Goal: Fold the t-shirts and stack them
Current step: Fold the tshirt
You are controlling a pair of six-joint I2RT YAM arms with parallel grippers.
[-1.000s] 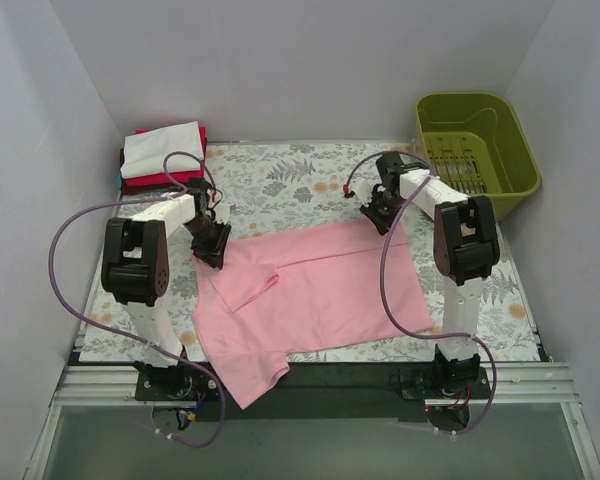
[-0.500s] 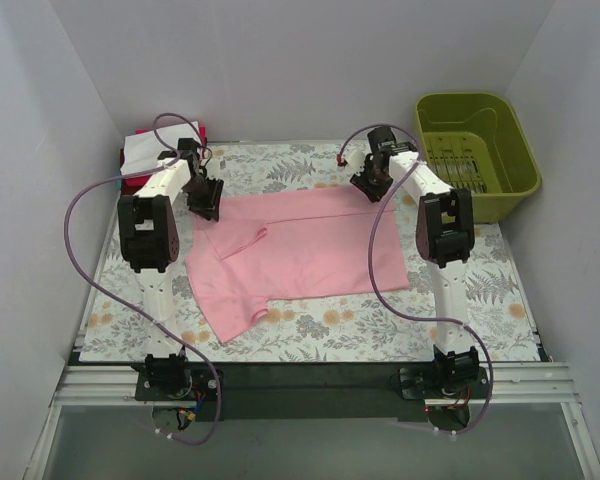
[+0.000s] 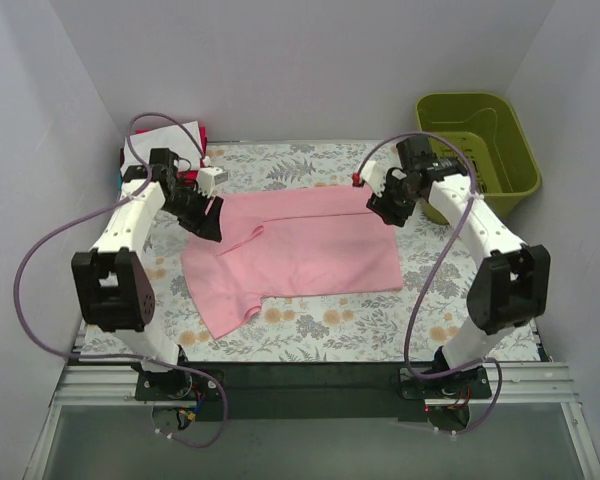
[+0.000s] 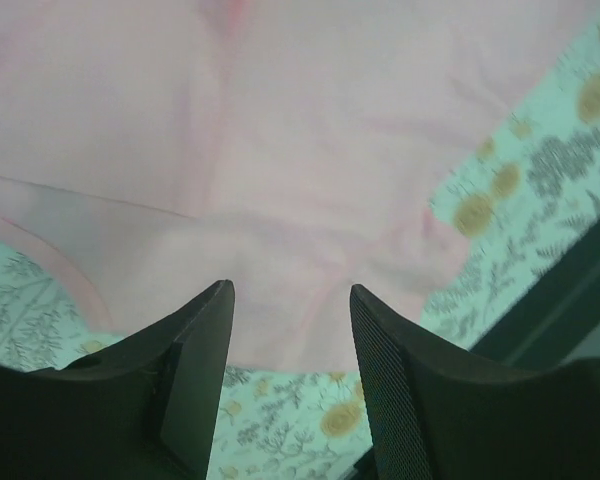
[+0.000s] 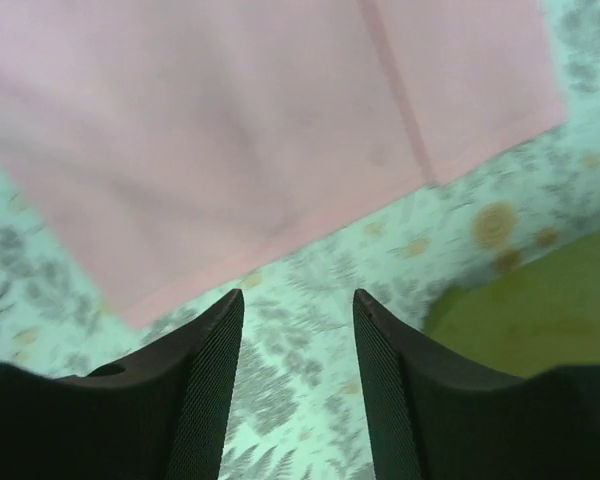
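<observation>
Top external: green basket (image 3: 515, 190) shows slatted floor; left end effector (image 3: 212, 224) and right end effector (image 3: 385, 212) gape emptily near pink t-shirt (image 3: 300, 250).

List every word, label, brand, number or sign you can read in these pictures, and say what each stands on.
No text can be read in any view.
The pink shirt, floral cloth, green basket and stacked shirts show no lettering.
Nothing else shows print clear enough to read.
</observation>
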